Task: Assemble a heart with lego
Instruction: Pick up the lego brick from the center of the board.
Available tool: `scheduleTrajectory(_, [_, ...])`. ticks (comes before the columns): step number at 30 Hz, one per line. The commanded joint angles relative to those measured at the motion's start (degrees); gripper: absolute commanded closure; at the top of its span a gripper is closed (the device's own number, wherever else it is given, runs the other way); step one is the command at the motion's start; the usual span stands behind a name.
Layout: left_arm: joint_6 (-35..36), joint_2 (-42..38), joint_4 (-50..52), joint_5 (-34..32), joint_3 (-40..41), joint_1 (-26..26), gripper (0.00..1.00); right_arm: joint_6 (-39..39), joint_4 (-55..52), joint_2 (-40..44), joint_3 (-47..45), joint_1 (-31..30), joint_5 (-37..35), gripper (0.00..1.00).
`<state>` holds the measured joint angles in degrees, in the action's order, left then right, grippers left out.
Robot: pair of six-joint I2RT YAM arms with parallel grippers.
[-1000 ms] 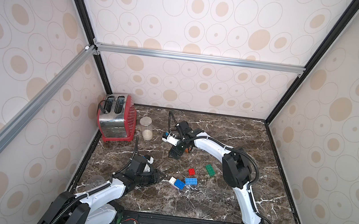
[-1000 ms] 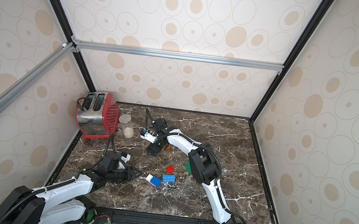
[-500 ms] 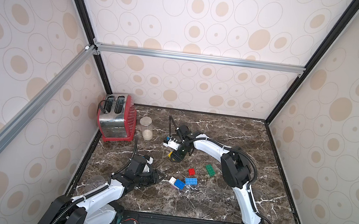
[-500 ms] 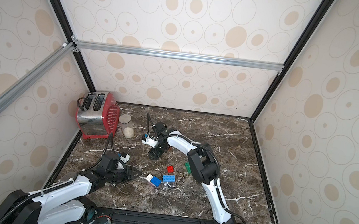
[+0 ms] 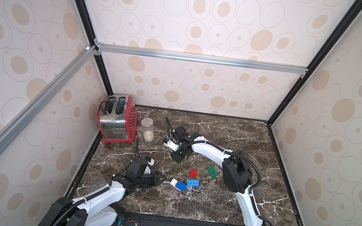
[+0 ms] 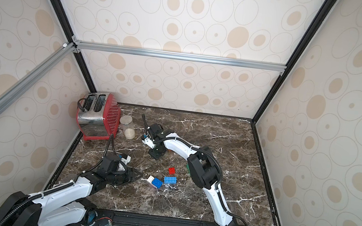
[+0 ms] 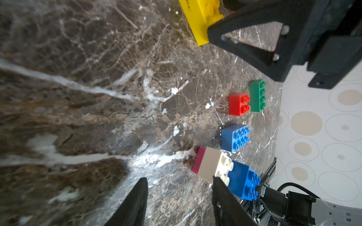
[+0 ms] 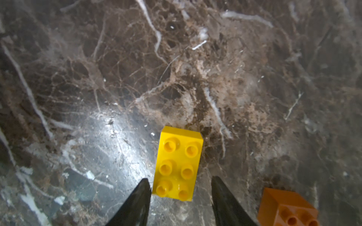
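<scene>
Left gripper empty beside the heart; right gripper around the yellow brick.
Your left fingers stand apart, holding nothing, one tip just beside the heart. The heart is white, blue and pink lego joined, lying front-centre on the table. To its right, loose: blue brick, red brick, green brick. Farther back, your right fingers flank the yellow brick, one touching, one showing a gap, unclamped. An orange brick lies near.

robot lab booth dressed as a kitchen: dotted wallpaper panels on aluminium framing, marble-look tabletop, red toaster, glass jar in one corner.
</scene>
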<state>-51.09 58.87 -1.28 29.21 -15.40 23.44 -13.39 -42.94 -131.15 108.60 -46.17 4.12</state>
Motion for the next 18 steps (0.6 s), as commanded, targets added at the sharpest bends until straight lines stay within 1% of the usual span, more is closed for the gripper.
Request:
scheduleTrajectory(1, [1.6,0.5,0.1,-0.5,-0.9,-0.5,0.47,2.8,-3.7,-2.9,2.7,-1.6,-4.1,0.49])
scheduleTrajectory(4, [1.5,0.4,0.0,-0.5,-0.7,-0.5,0.47,3.9,-6.1,-4.6,5.5,-1.8,-4.3,0.49])
scheduleTrajectory(7, [1.4,-0.1,-0.1,-0.6,-0.3,-0.6,0.46,4.0,-5.5,-4.8,5.5,-2.1,-4.0,0.48])
scheduleTrajectory(12, [1.3,-0.2,0.0,-0.6,-0.1,-0.5,0.47,3.7,-5.9,-5.0,6.1,-2.5,-4.1,0.53])
scheduleTrajectory(16, [1.3,0.0,-0.3,-0.5,-0.1,-0.5,0.47,4.0,-6.2,-5.0,6.6,-2.5,-4.1,0.58])
scheduleTrajectory(18, [1.4,0.0,-0.4,-0.4,-0.1,-0.5,0.47,3.9,-6.3,-5.3,6.8,-2.6,-4.1,0.59])
